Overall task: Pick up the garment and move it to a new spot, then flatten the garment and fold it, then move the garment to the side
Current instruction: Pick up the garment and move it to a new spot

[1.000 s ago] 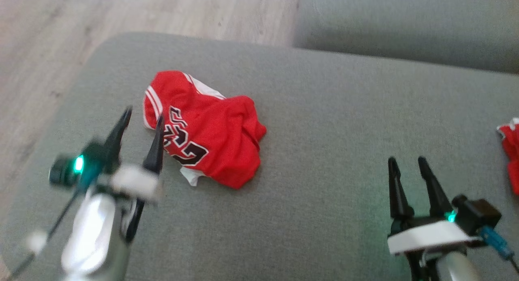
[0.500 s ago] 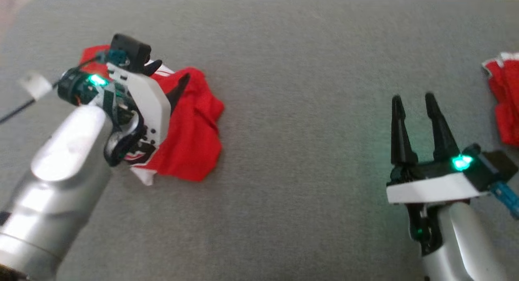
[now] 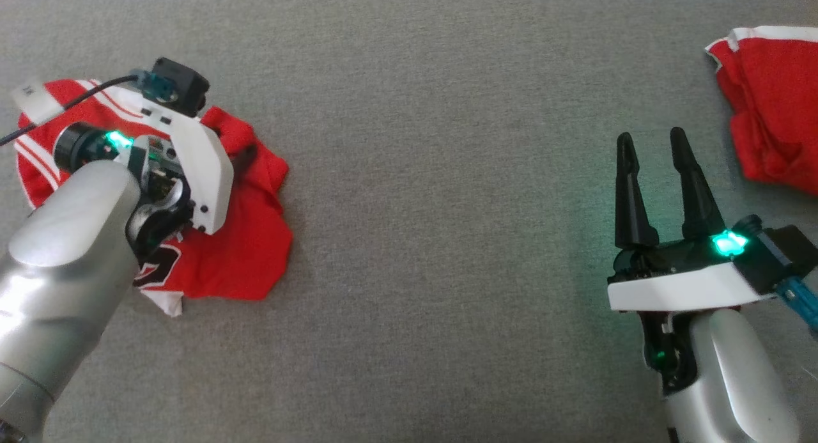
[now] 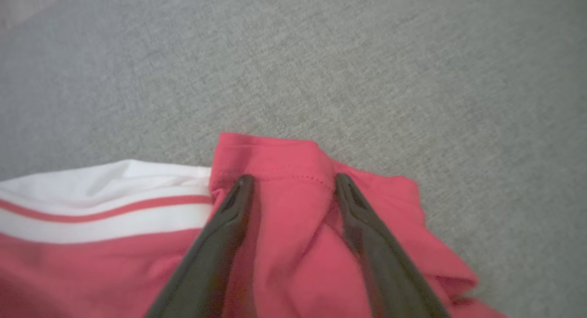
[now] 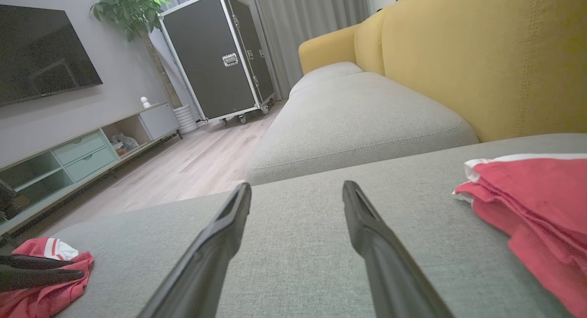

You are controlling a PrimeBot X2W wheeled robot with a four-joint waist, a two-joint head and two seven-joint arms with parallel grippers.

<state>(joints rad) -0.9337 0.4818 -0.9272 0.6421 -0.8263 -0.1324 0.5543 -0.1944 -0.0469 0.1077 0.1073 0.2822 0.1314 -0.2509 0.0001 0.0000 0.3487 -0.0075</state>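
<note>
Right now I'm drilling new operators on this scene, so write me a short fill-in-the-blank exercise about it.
1. The garment under the left pincer is mainly ____.
2. The right pincer, open over the cushion, holds ____.
3. The sofa backrest is ____.
Missing words: red; nothing; yellow.

You get soft, even indoor light across the grey cushion (image 3: 447, 174), and shadows stay faint. Glare whitens the left forearm (image 3: 57, 238). The green lamp (image 3: 728, 243) by the right gripper (image 3: 652, 137) tints the fabric nearby. Your left wrist view looks soft, perhaps motion blur, around its fingers (image 4: 220, 244). The right wrist view bows at its edges.
</note>
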